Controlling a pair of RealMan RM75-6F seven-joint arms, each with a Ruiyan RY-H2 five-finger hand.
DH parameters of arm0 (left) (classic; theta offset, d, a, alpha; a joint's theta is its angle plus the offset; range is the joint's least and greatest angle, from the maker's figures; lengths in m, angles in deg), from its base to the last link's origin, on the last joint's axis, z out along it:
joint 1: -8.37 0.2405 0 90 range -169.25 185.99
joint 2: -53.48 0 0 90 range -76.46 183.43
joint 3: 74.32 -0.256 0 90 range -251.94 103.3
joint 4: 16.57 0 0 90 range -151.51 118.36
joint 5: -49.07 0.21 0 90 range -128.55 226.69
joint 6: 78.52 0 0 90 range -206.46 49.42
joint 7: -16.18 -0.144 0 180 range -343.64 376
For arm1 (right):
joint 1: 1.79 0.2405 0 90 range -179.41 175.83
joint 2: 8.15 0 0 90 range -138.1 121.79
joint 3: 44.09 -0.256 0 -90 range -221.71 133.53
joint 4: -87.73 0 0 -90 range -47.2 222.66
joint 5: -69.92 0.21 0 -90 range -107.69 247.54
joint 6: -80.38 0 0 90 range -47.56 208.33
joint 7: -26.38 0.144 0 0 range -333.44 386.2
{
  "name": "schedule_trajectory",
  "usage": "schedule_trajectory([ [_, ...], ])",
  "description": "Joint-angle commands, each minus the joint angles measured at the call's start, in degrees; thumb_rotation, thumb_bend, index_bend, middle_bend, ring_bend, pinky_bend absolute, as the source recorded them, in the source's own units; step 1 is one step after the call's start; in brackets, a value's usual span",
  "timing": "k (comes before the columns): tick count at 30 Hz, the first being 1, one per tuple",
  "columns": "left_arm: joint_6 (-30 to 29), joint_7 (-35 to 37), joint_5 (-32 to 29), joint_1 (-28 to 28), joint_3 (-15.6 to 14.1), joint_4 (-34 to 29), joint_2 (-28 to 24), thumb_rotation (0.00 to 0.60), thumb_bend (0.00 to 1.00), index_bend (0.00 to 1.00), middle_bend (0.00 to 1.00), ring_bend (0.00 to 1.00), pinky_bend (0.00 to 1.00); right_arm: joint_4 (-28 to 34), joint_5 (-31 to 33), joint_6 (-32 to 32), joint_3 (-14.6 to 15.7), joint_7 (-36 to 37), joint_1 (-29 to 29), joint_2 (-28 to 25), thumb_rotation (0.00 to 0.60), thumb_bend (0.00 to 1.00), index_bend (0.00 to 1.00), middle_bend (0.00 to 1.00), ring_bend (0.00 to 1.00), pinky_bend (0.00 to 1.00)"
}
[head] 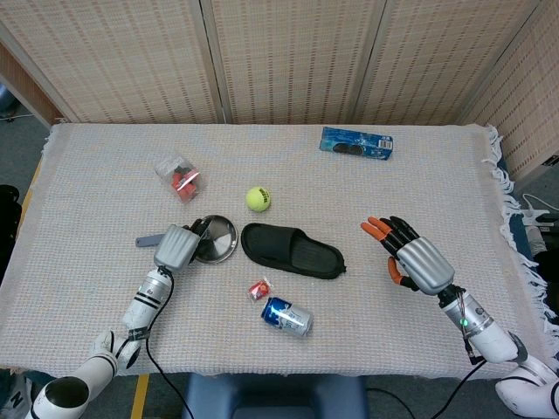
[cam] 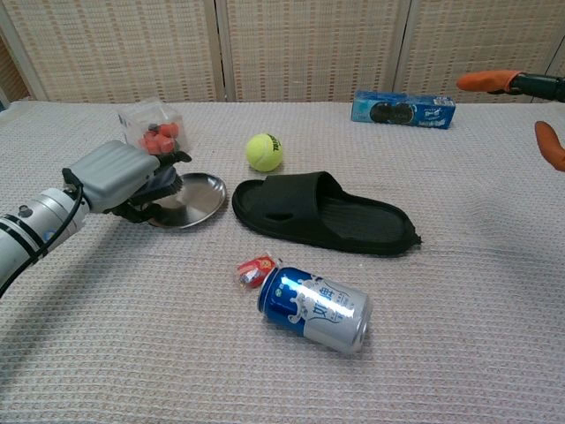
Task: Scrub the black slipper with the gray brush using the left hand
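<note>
The black slipper lies flat mid-table, toe end to the left. My left hand sits low at the left rim of a metal dish, a short way left of the slipper. It grips the gray brush. The handle pokes out to the left in the head view, and the dark bristles show under the fingers in the chest view. My right hand hovers right of the slipper, fingers spread, holding nothing.
A tennis ball lies behind the slipper. A blue can and a red wrapper lie in front of it. A blue cookie box sits at the back, and a clear packet of red pieces at the back left.
</note>
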Motion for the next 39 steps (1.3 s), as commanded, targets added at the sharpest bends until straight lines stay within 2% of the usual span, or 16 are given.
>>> schedule_trajectory([
  [1,-0.58,-0.83,0.12,-0.13,0.1,-1.32,-0.23,0.6,0.39,0.09,0.25,0.61,1.0,-0.03,-0.07,0.04,-0.1,0.11,-0.12,-0.06,0.6,0.81,0.0,0.0,0.0,0.0],
  [7,-2.84,-2.97,0.47,0.66,0.12,-7.22,-2.7,0.6,0.39,0.04,0.21,0.6,1.0,0.1,0.19,0.55,-0.78,-0.1,-0.61,-0.44,0.6,0.81,0.0,0.0,0.0,0.0],
  [10,-4.79,-3.96,0.61,1.33,0.44,-12.81,-5.39,0.6,0.39,0.01,0.18,0.58,1.0,0.45,0.43,1.07,-1.02,-0.74,-1.19,-0.68,0.6,0.81,0.0,0.0,0.0,0.0],
  [11,-5.86,-4.43,0.77,1.7,0.57,-15.59,-6.81,0.6,0.39,0.0,0.16,0.56,1.0,0.64,0.61,1.42,-1.13,-1.27,-1.55,-0.78,0.6,0.78,0.0,0.0,0.0,0.0],
  [13,-7.49,-4.59,0.73,2.64,0.86,-20.8,-9.42,0.6,0.39,0.0,0.14,0.49,0.96,1.17,1.05,2.13,-1.28,-2.22,-2.34,-1.05,0.6,0.62,0.0,0.0,0.0,0.0],
  [15,-9.22,-4.16,0.3,4.4,1.12,-28.48,-13.5,0.6,0.39,0.0,0.12,0.42,0.87,2.2,1.57,3.64,-1.36,-3.6,-3.76,-1.64,0.6,0.35,0.0,0.0,0.0,0.0],
  [17,-10.84,-2.85,-0.47,7.28,0.69,-38.07,-19.02,0.6,0.39,0.0,0.12,0.34,0.77,3.86,2.06,5.55,-1.01,-6.04,-5.82,-2.73,0.6,0.22,0.0,0.0,0.0,0.0],
  [20,-15.3,-0.14,-0.92,13.25,-1.46,-51.65,-28.48,0.6,0.38,0.0,0.11,0.21,0.6,7.49,2.94,8.44,-0.08,-12.78,-9.48,-5.14,0.6,0.19,0.0,0.0,0.0,0.0],
  [23,-22.78,3.1,-0.4,20.84,-4.77,-59.92,-36.86,0.6,0.37,0.0,0.1,0.12,0.47,11.45,4.55,11.21,1.25,-20.8,-13.79,-7.5,0.6,0.19,0.0,0.0,0.0,0.0],
  [26,-29.08,7.28,-1.64,28.55,-7.9,-63.34,-43.15,0.6,0.37,0.0,0.08,0.05,0.35,14.69,7.46,13.54,2.13,-28.2,-18.02,-9.11,0.6,0.19,0.0,0.0,0.0,0.0],
  [29,-31.54,13.96,-3.38,33.68,-9.52,-64.38,-47.46,0.6,0.37,0.0,0.04,0.0,0.3,15.93,8.94,16.14,2.52,-31.74,-21.39,-9.28,0.6,0.19,0.0,0.0,0.0,0.0],
  [32,-31.5,14.91,-2.24,35.04,-10.37,-63.86,-49.44,0.6,0.36,0.0,0.04,0.0,0.27,16.2,9.07,17.92,2.59,-31.54,-23.49,-8.81,0.6,0.19,0.0,0.0,0.0,0.0],
  [36,-29.93,14.49,-0.24,35.16,-10.57,-64.26,-50.65,0.6,0.36,0.0,0.03,0.0,0.27,16.57,6.91,19.05,2.31,-31.58,-24.36,-8.99,0.6,0.19,0.0,0.0,0.0,0.0],
  [39,-28.32,14.63,0.54,35.06,-10.56,-64.7,-51.22,0.6,0.37,0.0,0.0,0.0,0.25,16.57,6.86,18.12,2.17,-31.33,-24.64,-8.97,0.6,0.15,0.0,0.0,0.0,0.0],
])
